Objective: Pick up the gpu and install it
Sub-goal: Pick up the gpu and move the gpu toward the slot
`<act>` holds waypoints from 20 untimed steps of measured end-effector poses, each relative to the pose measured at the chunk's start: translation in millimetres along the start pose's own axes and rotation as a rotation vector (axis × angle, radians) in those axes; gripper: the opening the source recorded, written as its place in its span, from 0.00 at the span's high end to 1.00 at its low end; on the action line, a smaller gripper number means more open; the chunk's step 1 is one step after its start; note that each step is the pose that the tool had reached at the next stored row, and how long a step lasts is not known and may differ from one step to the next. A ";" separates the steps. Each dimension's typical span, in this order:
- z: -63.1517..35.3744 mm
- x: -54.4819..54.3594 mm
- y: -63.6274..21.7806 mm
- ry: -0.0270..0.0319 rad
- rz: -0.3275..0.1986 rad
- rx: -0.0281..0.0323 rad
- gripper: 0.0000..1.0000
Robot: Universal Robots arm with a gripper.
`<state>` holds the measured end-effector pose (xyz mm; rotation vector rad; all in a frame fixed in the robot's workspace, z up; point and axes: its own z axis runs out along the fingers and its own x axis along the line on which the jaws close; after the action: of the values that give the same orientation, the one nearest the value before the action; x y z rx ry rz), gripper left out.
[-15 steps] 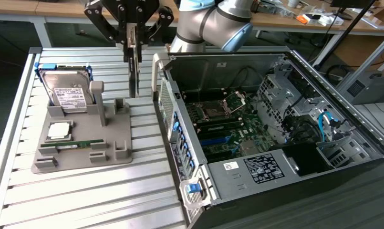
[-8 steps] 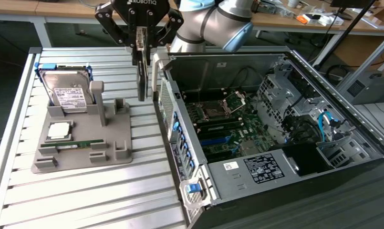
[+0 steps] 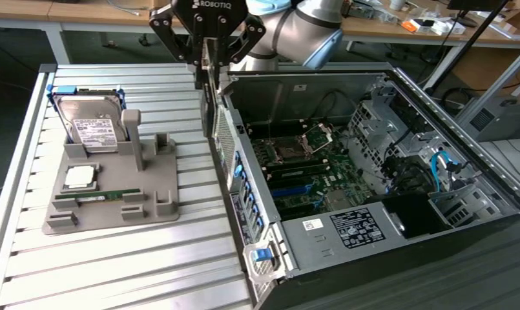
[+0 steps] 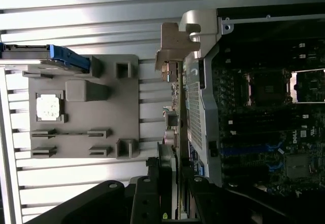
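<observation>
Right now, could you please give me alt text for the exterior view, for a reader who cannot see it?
The gripper holds the gpu upright, edge-on, close beside the end wall of the open computer case. On the exterior view's left, a grey fixture on the table carries a hard drive.

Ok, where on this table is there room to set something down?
Bare slats from the gray fixture down to the exterior view's bottom edge. Crowded: the strip between fixture and computer case, where the end effector holds the gpu.
</observation>
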<state>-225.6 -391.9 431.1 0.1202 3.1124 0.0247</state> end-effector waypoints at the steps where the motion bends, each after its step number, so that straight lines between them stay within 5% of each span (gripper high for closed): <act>1: 0.1 -2.1 0.0 0.0000 0.000 0.0000 0.73; 20: 1.3 -42.7 -0.3 0.0004 0.000 0.0000 0.73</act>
<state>-183.0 -395.5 430.9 0.1200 3.1128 0.0247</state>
